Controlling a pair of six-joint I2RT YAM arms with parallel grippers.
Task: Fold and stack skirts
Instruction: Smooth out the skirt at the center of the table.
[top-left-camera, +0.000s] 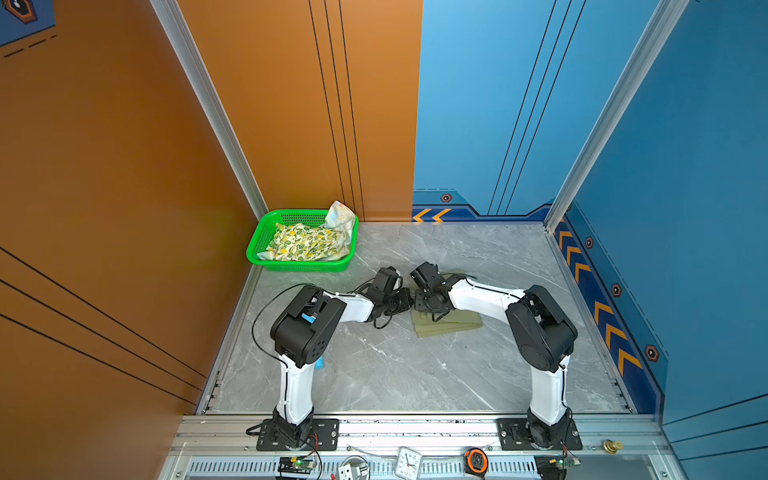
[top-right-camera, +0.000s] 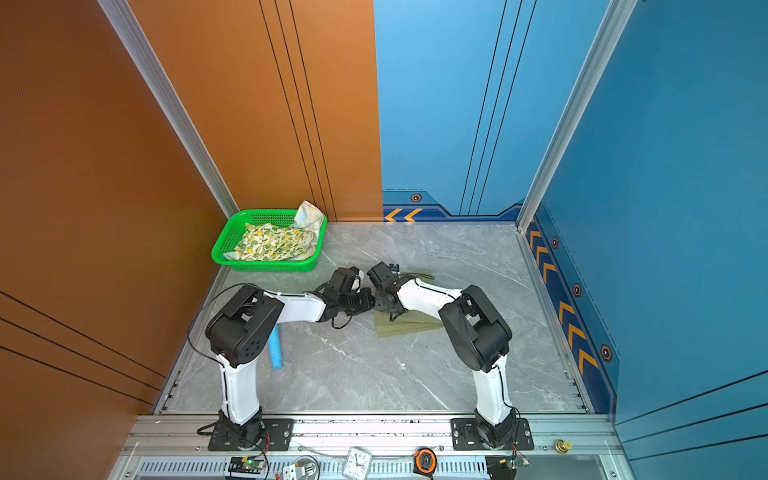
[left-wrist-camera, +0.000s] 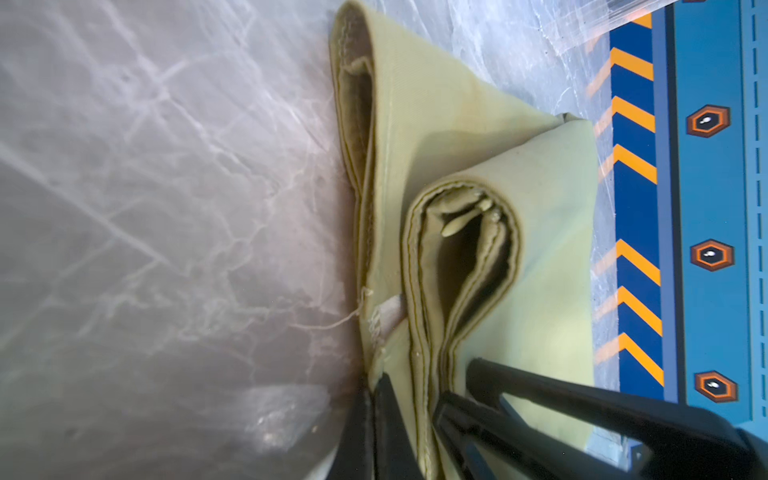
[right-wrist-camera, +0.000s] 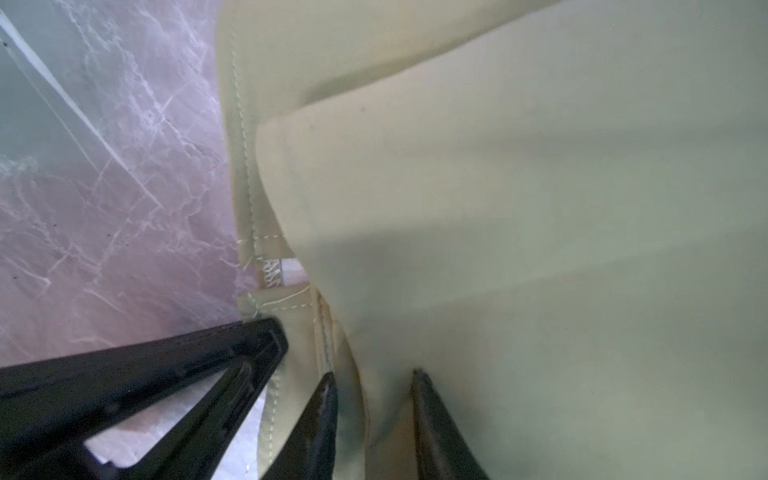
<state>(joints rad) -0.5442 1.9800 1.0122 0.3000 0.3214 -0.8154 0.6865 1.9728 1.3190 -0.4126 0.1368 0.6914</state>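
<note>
At the far left corner of the table (top-left-camera: 395, 374), a green basket (top-left-camera: 258, 239) holds 2 skirts: the lemon skirt (top-left-camera: 305, 243) spread across it and the floral skirt (top-left-camera: 341, 216) bunched in its far right corner. A light-blue toy (top-right-camera: 275, 347) lies on the table by the left arm. At centre, both arms bend inward over the folded olive skirt (top-left-camera: 451, 324), flat on the marbled top. The left gripper (left-wrist-camera: 415, 390) is clamped on the skirt's layered left edge. The right gripper (right-wrist-camera: 374, 374) straddles a ridge of the same cloth, fingers slightly apart; whether it pinches cannot be told.
</note>
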